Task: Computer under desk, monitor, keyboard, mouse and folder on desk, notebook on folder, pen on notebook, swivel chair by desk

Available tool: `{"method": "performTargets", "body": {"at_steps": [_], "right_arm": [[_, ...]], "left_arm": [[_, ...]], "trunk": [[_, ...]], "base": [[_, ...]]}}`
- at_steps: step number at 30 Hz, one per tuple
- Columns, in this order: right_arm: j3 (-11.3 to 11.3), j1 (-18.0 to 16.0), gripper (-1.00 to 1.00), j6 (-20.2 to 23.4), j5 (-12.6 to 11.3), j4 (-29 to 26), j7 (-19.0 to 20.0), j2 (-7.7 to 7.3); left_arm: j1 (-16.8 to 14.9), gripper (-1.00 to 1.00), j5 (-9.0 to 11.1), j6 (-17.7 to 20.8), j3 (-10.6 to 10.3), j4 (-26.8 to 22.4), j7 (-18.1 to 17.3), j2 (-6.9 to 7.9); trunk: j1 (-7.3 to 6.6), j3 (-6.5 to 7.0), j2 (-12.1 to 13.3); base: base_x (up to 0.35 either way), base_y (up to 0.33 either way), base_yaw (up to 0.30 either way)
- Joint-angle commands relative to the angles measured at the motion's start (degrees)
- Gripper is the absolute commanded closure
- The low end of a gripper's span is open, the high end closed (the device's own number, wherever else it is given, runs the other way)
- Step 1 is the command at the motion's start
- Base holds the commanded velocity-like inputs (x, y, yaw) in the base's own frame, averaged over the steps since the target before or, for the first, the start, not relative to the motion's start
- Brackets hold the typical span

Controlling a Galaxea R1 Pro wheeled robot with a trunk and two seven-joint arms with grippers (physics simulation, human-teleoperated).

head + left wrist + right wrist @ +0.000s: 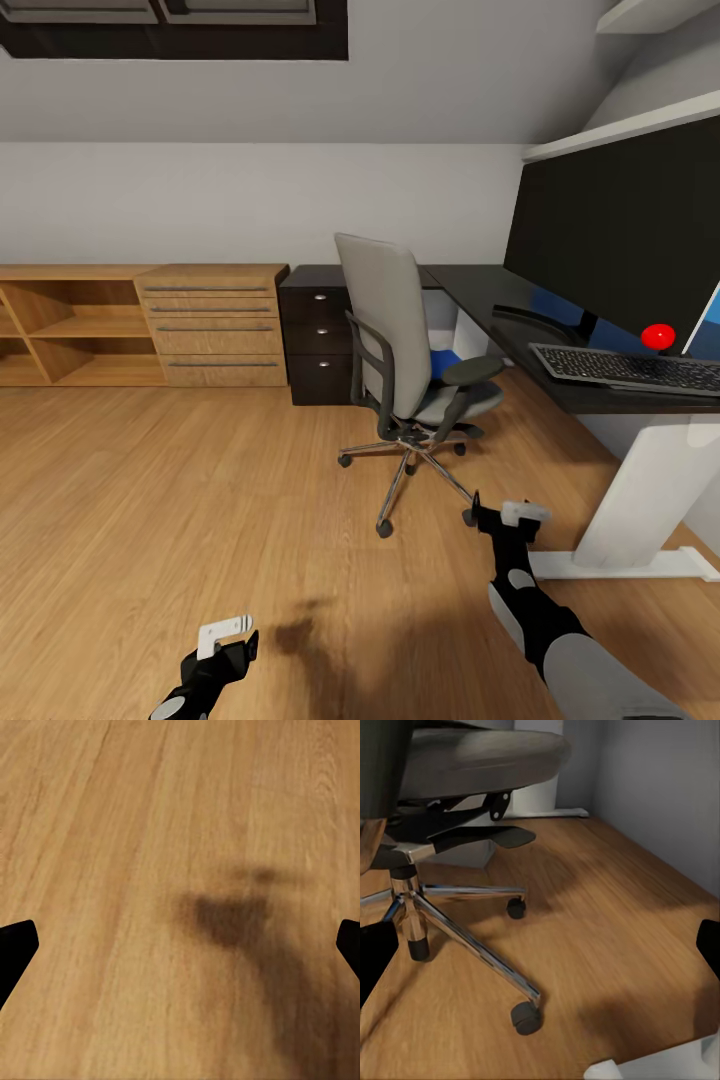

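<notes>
A: Since the folder (441, 363) is the next thing to fetch, where is it?

B: Blue sliver on the seat of the swivel chair (400, 345), tucked against the backrest behind the near armrest. Mostly hidden, so I can't tell its thickness or whether anything lies on it.

A: Handling?

B: My guess: light, thin, flat, a bit flexible, probably a slick cover. It lies flat on a padded seat, so pinch an overhanging edge or slide it toward the seat's front first. The armrest blocks a side approach; come in from the front or over the top.

A: The chair itself?

B: On castors with a chrome star base, so it will likely roll and spin if nudged. Push at the backrest or armrest, not the seat edge. It stands just beside the table (520, 335), seat turned toward it.

A: What's on the table?

B: Monitor (620, 235) upright, keyboard (630, 368) in front of it, a red mouse (657, 336) between them near the screen's lower edge. Notebook, pen and computer I can't pick out.

A: Tools?

B: Right tool (512, 517) hangs low near the chair's castors, carrying nothing, with dark fingertips wide at the right wrist view's edges, so spread apart. Left tool (228, 632) hovers over bare wood floor (180, 480), also spread and holding nothing.

A: Background?

B: Wooden shelf-and-drawer unit (150, 325) and a dark drawer cabinet (318, 335) along the wall.
</notes>
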Motion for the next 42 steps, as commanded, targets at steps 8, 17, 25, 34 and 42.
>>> {"method": "performTargets", "body": {"at_steps": [8, 17, 25, 34, 42], "right_arm": [[-0.1, -0.4, -1.00, -0.8, 0.1, 0.1, -0.2, 0.04], [-0.2, -0.5, -1.00, -2.1, 0.0, 0.3, -0.2, 0.06], [-0.3, -0.5, -1.00, -2.0, -0.2, 0.3, -0.3, 0.05], [-1.3, -0.5, -1.00, -1.8, -0.6, 0.3, -0.4, 0.00], [-1.8, -0.5, -1.00, -1.9, -0.6, 0.4, -0.3, -0.08]], "left_arm": [[0.0, -1.00, 0.3, 0.2, 0.1, 0.1, 0.1, -0.08], [0.0, -1.00, 0.2, 0.1, 0.0, 1.9, 0.2, -0.10], [0.0, -1.00, 0.2, 0.1, -0.1, 2.2, 0.0, -0.11], [0.0, -1.00, 0.2, 0.1, -0.1, 2.2, 0.0, -0.11], [0.0, -1.00, 0.2, 0.1, -0.1, 2.2, 0.0, -0.11]], "trunk": [[-0.01, -0.05, 0.0], [-0.01, -0.05, 0.0], [-0.01, -0.05, 0.0], [-0.01, -0.05, 0.0], [-0.01, -0.05, 0.0]], "base": [[0.006, 0.000, 0.000], [0.196, 0.000, 0.000], [0.293, 0.000, 0.000], [0.256, 0.000, 0.000], [0.163, 0.000, 0.000]]}}
